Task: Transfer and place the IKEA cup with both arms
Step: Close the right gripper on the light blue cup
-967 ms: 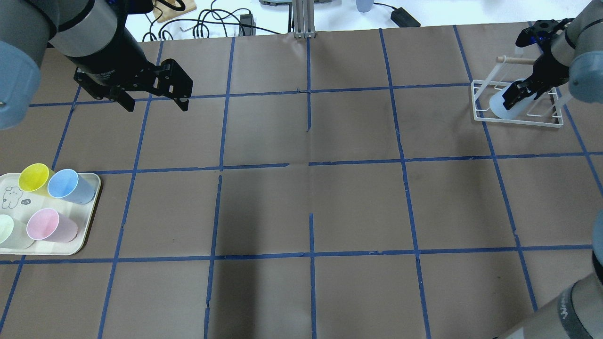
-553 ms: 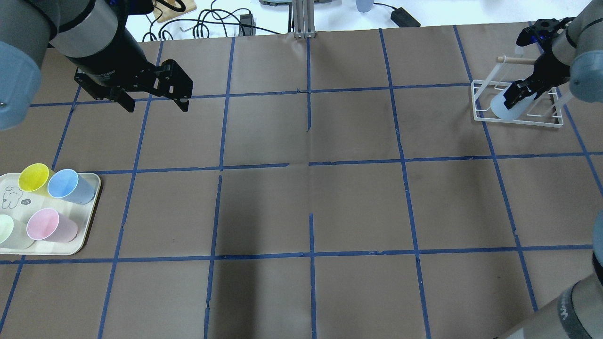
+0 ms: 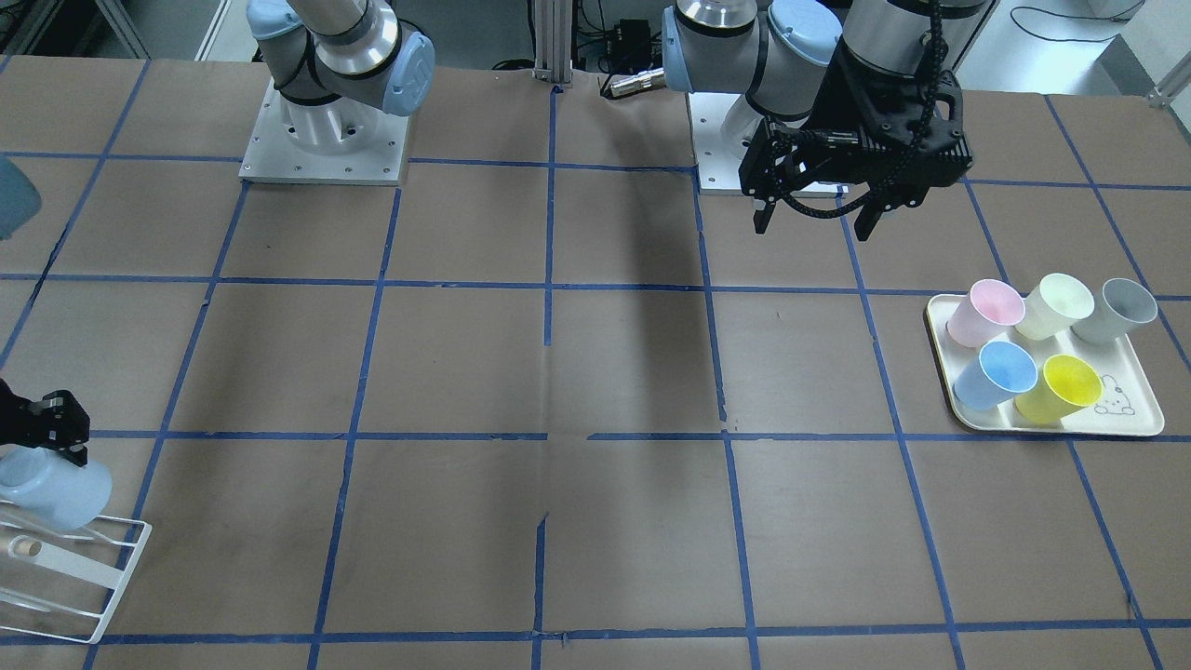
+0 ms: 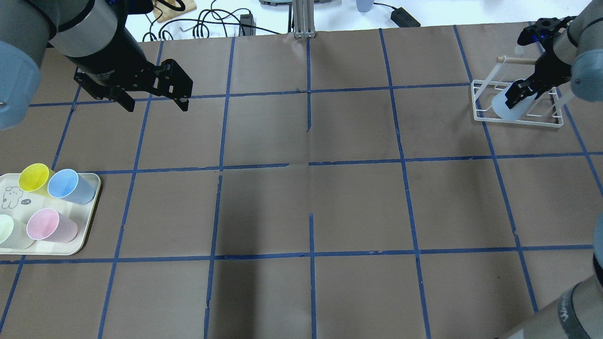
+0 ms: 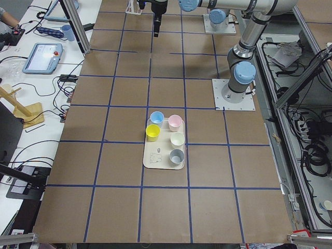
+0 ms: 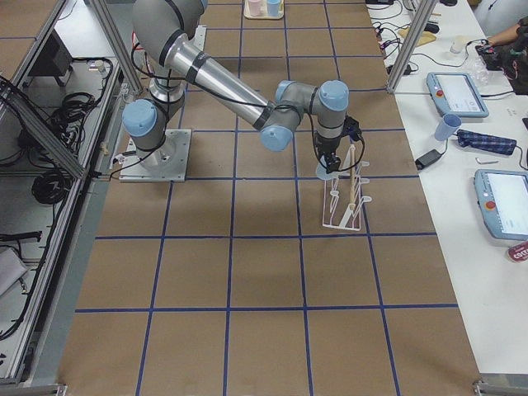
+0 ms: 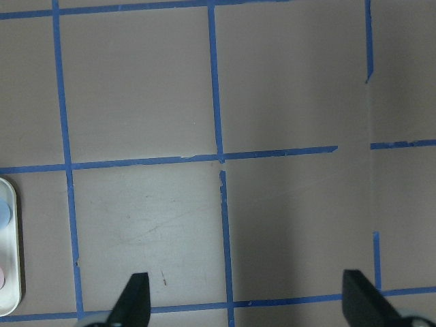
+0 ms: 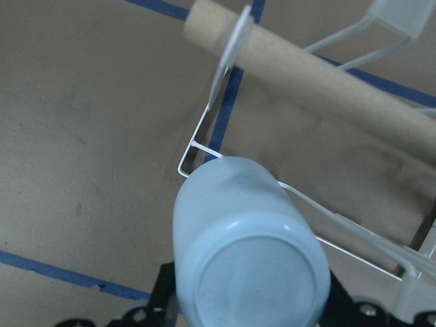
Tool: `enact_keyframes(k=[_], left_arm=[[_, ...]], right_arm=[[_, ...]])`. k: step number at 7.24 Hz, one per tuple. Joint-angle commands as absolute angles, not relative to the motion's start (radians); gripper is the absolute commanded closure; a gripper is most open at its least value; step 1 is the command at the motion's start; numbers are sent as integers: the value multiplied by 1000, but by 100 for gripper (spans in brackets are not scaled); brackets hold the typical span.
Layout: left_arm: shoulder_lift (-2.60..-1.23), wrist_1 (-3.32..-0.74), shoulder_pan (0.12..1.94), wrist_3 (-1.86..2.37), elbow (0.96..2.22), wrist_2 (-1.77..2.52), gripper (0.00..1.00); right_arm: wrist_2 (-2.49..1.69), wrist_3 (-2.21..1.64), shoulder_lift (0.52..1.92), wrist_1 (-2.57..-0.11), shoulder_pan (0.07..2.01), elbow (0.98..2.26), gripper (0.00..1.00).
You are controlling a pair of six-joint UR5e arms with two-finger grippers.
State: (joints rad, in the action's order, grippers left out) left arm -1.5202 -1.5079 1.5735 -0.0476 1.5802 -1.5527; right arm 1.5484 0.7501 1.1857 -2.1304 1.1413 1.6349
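Note:
The pale powder-blue IKEA cup (image 4: 500, 106) is tilted in my right gripper (image 4: 521, 91), which is shut on it just above the white wire rack (image 4: 518, 121) at the far right. In the right wrist view the cup's closed base (image 8: 251, 276) faces the camera, below the rack's wooden dowel (image 8: 306, 75). The front view shows the cup (image 3: 51, 489) over the rack (image 3: 112, 577) under my right gripper (image 3: 42, 430). My left gripper (image 4: 156, 106) is open and empty, hovering over the far left of the table (image 3: 811, 230).
A cream tray (image 4: 92, 207) at the near left holds yellow (image 4: 34, 177), sky-blue (image 4: 66, 184), pink (image 4: 47, 225) and pale green (image 4: 7, 230) cups, and a grey cup (image 3: 1121, 307). Cables lie beyond the far edge.
My right gripper has closed slightly tighter on the cup. The left arm has not moved.

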Motion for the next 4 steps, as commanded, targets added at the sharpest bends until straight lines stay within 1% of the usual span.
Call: enact_keyframes(k=[1, 2, 4], left_arm=[[-1520, -1508, 1572, -48, 1580, -1552, 0], [-1522, -1508, 1572, -48, 1577, -1552, 0], [-1523, -1508, 1569, -49, 1574, -1549, 0]], right_arm=[[1554, 750, 1192, -2120, 1141, 1629, 87], [1555, 746, 1195, -2118, 1141, 1621, 87], [1555, 746, 1250, -2061, 1141, 1620, 88]])
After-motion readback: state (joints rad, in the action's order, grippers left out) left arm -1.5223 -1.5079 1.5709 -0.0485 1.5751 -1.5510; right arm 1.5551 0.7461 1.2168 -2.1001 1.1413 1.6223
